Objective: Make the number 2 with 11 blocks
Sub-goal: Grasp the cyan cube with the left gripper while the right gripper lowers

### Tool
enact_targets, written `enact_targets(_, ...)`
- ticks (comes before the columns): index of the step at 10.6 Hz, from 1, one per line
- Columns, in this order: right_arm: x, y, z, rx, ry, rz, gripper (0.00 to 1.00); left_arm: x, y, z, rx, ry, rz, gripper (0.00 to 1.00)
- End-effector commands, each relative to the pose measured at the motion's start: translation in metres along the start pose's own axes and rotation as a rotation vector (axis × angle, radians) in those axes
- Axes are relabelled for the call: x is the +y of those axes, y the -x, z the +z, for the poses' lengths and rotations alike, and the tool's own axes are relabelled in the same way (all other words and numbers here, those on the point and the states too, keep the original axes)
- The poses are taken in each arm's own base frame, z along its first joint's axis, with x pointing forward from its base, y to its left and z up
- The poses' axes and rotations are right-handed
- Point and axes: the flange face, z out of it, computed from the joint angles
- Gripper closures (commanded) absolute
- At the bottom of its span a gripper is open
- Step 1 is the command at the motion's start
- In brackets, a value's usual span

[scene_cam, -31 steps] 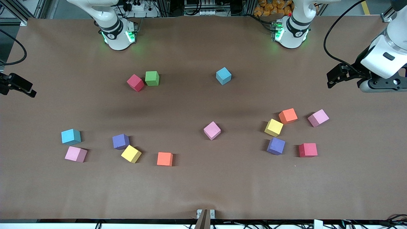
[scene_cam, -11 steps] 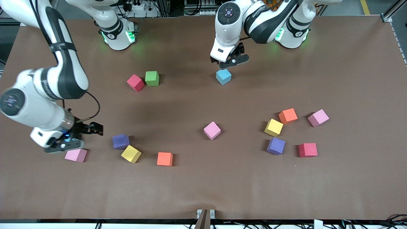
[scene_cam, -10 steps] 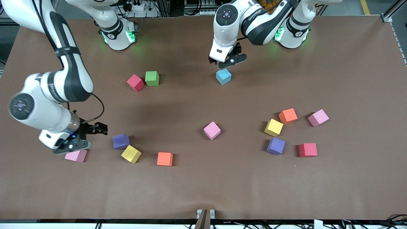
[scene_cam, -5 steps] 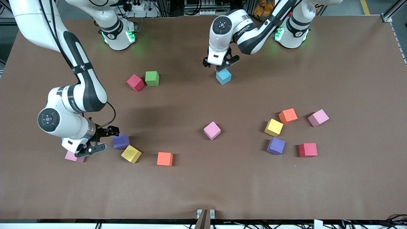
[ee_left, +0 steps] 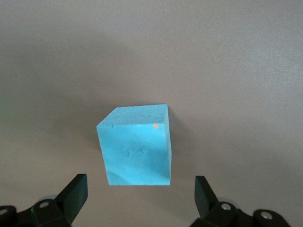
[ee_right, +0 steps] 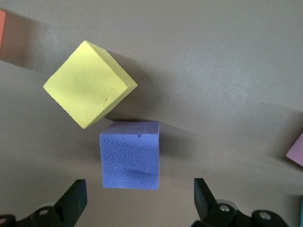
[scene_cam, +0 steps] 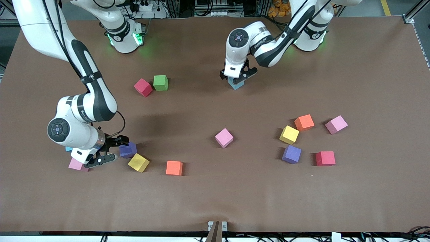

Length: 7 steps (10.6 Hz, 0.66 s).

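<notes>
My left fingers (ee_left: 137,201) spread wide over a blue block (ee_left: 136,147); right fingers (ee_right: 137,201) wide over a purple block (ee_right: 129,154).

Yellow cube (ee_right: 90,83) crowds purple cube (ee_right: 129,154); blue cube (ee_left: 136,146) unobstructed

The worktop (scene_cam: 215,195) is covered with a matt brown sheet that looks like paper or thin card, smooth but faintly wavy near its edge closest to the front camera. The blue block (ee_left: 137,146) looks like dense foam: matt, finely grained, with small dents, a hairline crease and one tiny orange speck. The purple block (ee_right: 130,155) has the same matt foam look, its top face crackled into a fine scaly texture. The yellow block (ee_right: 90,84) is matt too, smoother, with one short scratch. The arms' shells (scene_cam: 87,104) are glossy white plastic with black bands. The fingers (ee_left: 73,191) of the left gripper look like dull black plastic.
</notes>
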Motion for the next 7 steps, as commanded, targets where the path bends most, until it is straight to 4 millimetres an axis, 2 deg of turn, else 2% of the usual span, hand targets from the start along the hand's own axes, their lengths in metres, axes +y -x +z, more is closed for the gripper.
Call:
enact_targets(1, -0.012, -0.004, 0.01, 0.004, -0.013, 0.004, 0.0, 0.001, 0.002, 0.011, 0.005, -0.001, 0.006, 0.0)
enact_targets(4, -0.021, -0.005, 0.017, 0.0, -0.011, 0.036, 0.0, -0.001, -0.007, 0.023, 0.017, -0.02, 0.021, 0.0)
enact_targets(7, -0.017, -0.005, 0.02, -0.002, -0.009, 0.044, 0.0, 0.0, -0.025, 0.03, 0.029, -0.008, 0.009, 0.0)
